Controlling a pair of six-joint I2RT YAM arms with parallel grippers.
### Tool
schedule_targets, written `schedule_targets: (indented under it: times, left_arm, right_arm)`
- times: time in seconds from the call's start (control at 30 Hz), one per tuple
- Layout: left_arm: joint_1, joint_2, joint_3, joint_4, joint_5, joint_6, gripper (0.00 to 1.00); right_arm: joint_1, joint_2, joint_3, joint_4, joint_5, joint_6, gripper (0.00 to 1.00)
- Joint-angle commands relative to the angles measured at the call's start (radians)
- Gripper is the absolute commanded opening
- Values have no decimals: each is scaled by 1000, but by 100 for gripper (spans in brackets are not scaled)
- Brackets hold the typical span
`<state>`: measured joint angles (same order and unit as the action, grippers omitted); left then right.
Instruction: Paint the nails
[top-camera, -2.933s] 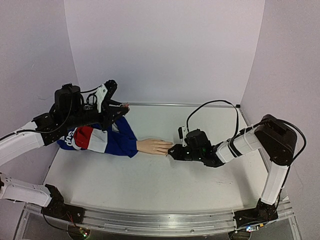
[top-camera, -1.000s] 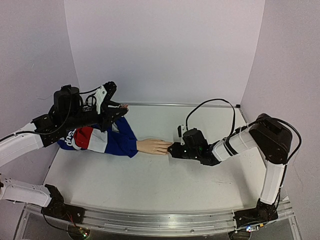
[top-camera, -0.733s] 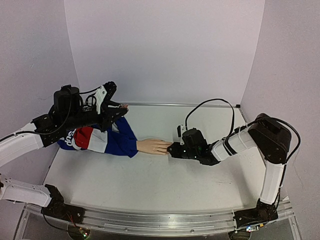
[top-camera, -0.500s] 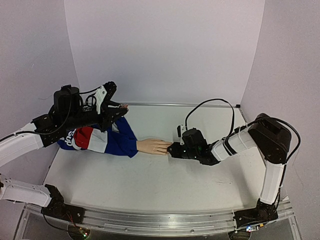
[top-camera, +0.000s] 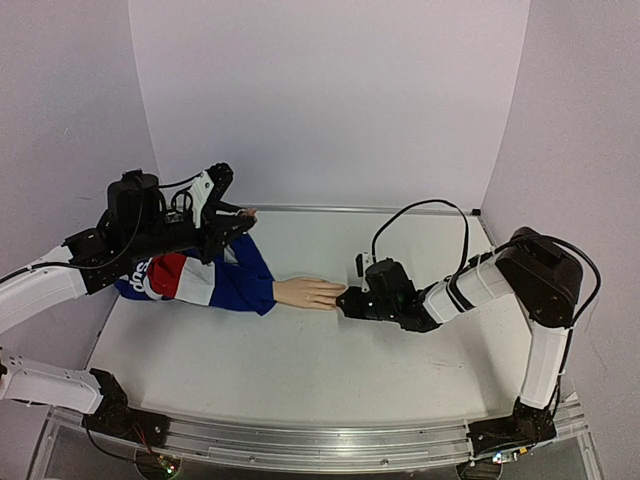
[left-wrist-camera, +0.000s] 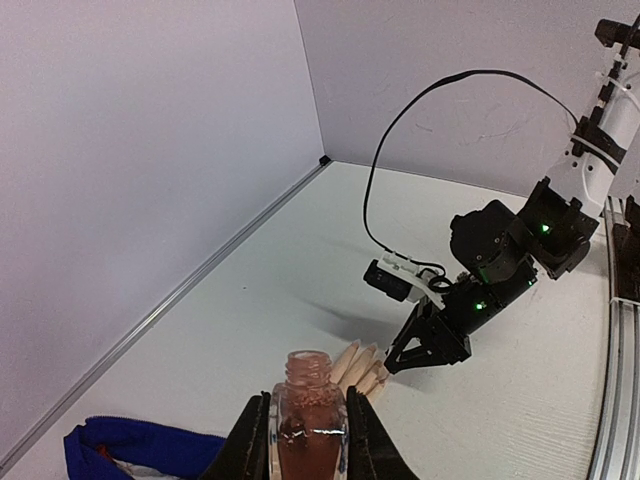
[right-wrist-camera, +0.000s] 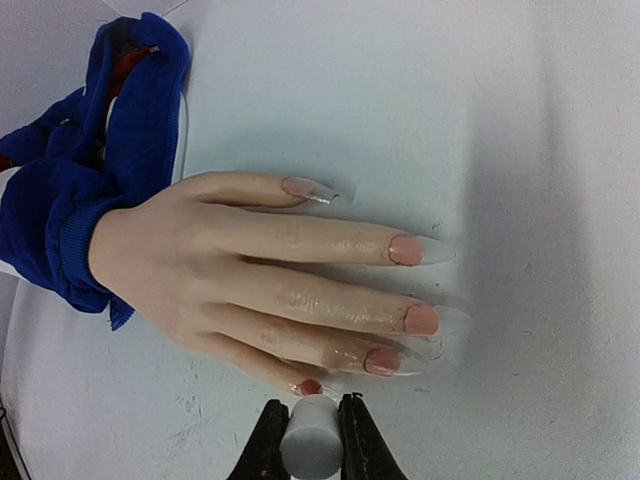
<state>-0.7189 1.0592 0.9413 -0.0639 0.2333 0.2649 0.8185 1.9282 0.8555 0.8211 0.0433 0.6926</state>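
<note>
From above: shows the mannequin hand lying flat on the table at centre frame, fingertips pointing right, with the blue, red and white sleeve trailing off to the left. Shows the right gripper low against those fingertips and the left gripper raised at upper left, well apart from them; too small here to tell either grip. From the left wrist: shows the left gripper clamped on an uncapped bottle of dark pink polish, upright at bottom centre. Likely to spill if tipped, with nothing over the neck. From the right wrist: shows the right gripper closed on a white cap at the bottom edge, just beside the little finger; shows no brush. Could smear polish onto skin or table through any sideways drift this close to so narrow a nail, and could shove the hand, seemingly loose, by pressing too hard. Places the nails on the fingertips across the middle and right of frame: long, clear-tipped, each with a pink-red patch near its base, smallest on the little finger, faint and glossy on the thumb.
</note>
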Motion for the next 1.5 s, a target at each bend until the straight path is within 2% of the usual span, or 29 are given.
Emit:
schedule_targets:
  times: [0.0, 1.07, 1.47]
  left_arm:
    - [3, -15, 9, 32, 17, 10, 0]
    - [3, -12, 11, 29, 21, 10, 0]
    - [3, -13, 11, 27, 20, 10, 0]
  right_arm:
    - [-1, -25, -3, -12, 27, 14, 0]
    - [-1, -54, -6, -39, 72, 17, 0]
    - [0, -79, -50, 61, 10, 3, 0]
